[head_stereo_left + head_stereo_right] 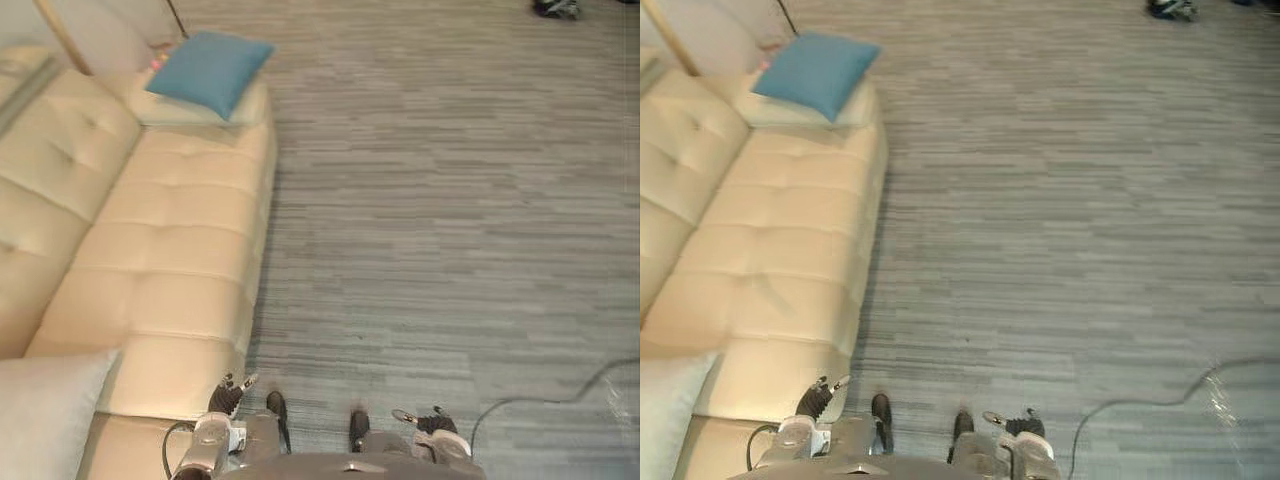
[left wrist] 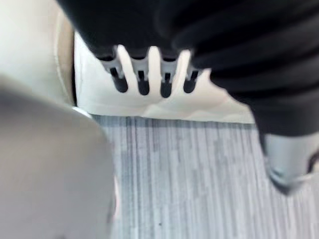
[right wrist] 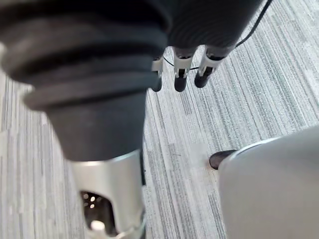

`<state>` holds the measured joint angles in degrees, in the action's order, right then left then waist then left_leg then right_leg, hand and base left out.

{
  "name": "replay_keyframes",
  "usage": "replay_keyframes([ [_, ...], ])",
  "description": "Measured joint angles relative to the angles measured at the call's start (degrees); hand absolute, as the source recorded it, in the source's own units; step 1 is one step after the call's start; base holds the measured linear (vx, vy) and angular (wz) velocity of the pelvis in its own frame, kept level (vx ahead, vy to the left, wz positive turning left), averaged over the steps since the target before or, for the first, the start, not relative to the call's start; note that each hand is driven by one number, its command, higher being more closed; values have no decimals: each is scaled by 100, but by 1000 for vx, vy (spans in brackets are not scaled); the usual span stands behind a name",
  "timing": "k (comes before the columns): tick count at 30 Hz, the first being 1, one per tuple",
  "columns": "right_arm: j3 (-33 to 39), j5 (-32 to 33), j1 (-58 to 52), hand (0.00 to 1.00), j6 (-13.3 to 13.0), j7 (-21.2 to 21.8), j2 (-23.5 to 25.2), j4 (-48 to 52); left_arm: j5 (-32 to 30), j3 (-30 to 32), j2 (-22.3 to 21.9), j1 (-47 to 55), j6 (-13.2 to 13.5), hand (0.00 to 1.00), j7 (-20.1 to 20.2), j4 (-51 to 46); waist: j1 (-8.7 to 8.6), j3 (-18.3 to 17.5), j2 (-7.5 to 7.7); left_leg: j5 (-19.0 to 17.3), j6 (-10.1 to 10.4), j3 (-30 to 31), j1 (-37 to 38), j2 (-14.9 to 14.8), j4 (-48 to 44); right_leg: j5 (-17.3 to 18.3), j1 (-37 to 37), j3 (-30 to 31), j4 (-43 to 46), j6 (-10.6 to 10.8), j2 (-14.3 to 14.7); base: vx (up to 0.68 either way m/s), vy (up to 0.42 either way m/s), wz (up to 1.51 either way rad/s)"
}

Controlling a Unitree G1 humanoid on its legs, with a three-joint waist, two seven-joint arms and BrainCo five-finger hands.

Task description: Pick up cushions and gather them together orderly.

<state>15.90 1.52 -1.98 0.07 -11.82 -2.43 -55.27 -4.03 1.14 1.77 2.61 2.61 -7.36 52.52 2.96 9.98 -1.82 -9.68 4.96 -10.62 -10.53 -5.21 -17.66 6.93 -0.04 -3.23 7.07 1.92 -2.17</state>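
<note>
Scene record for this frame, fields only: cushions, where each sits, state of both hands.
sofa: beige, tufted, on robot's left
cream armrest: far end of sofa seat
blue cushion: on top of it
pale grey cushion: near end, apart from the blue one
left robot hand: open, empty, by sofa's near end
right robot hand: open, empty, above carpet
gathered: not yet

We can read no text, label, brand, number or sign: not on the blue cushion, the cream armrest under it, the grey cushion, the sofa or the carpet.
</note>
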Motion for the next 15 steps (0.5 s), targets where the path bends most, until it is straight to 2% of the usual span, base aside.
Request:
replay_keyframes([
  [2, -4, -1, -13, 0, 13, 0, 4, -7, 20, 52, -3, 8, -5, 0, 3, -2, 44, -47, 28, -146, -246, 79, -26, 165, -154, 58, -16, 280, -33, 51, -55, 248, 219, -49],
  [4, -12, -2, 4, 0, 10, 4, 27, -30, 21, 41, 15, 6, -17, 0, 3, 62, 16, -106, 50, -261, -412, -90, 10, 282, -197, 166, -74, 426, 114, 198, -185, 269, 206, -49],
  [6, 69, 3, -1, 0, 13, 10, 7, -112, 52, -11, 1, 1, -34, 0, 1, 109, 13, -197, 85, -513, -575, -402, 69, 373, -313, 559, -612, 488, 1216, 508, -359, 291, 150, -54],
  [7, 117, 27, 9, 0, 8, 16, 0, -119, 53, -21, 4, 3, -39, 0, 0, 122, 3, -194, 81, -545, -643, -464, 131, 384, -327, 624, -794, 439, 1622, 596, -408, 241, 99, -56],
  [8, 195, 48, 85, 0, -7, 17, -7, -145, 65, -34, 20, 2, -52, 0, -5, 175, -10, -189, 82, -610, -718, -567, 326, 413, -297, 663, -1209, 269, 2557, 684, -561, 343, 91, -47],
  [9, 282, 48, 225, 0, -9, 18, -14, -190, 102, -238, 126, 15, -113, 0, -13, 220, -136, -172, 106, -655, -778, -577, 789, 521, -100, 693, -1552, -310, 3772, 613, -856, 370, 75, -34],
  [10, 279, 47, 250, 0, -7, 19, -23, -191, 119, -331, 167, 20, -129, 0, -11, 221, -174, -167, 98, -655, -781, -539, 962, 535, -30, 766, -1585, -575, 4004, 482, -936, 400, 48, -8],
  [11, 266, 41, 287, 0, -11, 20, -39, -191, 128, -433, 200, 3, -135, 0, -13, 215, -223, -131, 32, -655, -781, -496, 1298, 498, 189, 955, -1631, -1112, 4194, 151, -1011, 345, -10, 6],
  [12, 236, 40, 339, 0, -16, 21, -35, -188, 154, -435, 207, -34, -135, 0, -30, 216, -240, -91, -38, -654, -779, -496, 1529, 399, 307, 1089, -1690, -1584, 4093, -115, -989, 499, -68, 7],
  [13, 213, 41, 398, 0, -27, 19, -14, -189, 158, -396, 230, -86, -134, 0, -70, 215, -243, -94, 24, -650, -768, -498, 1678, 318, 315, 1050, -1932, -2212, 3406, -220, -927, 487, -89, 8],
  [14, 210, 41, 399, 0, -26, 16, -11, -192, 158, -397, 234, -86, -134, 0, -70, 215, -251, -100, 58, -663, -691, -504, 1710, 326, 316, 884, -1983, -2323, 3048, -242, -893, 500, -135, 12],
  [15, 200, 42, 371, 0, -23, 9, 8, -197, 156, -390, 276, -74, -135, 0, -66, 211, -274, -103, 239, -752, -502, -503, 1841, 442, 309, 39, -1987, -2454, 1855, -385, -762, 364, -113, 11],
])
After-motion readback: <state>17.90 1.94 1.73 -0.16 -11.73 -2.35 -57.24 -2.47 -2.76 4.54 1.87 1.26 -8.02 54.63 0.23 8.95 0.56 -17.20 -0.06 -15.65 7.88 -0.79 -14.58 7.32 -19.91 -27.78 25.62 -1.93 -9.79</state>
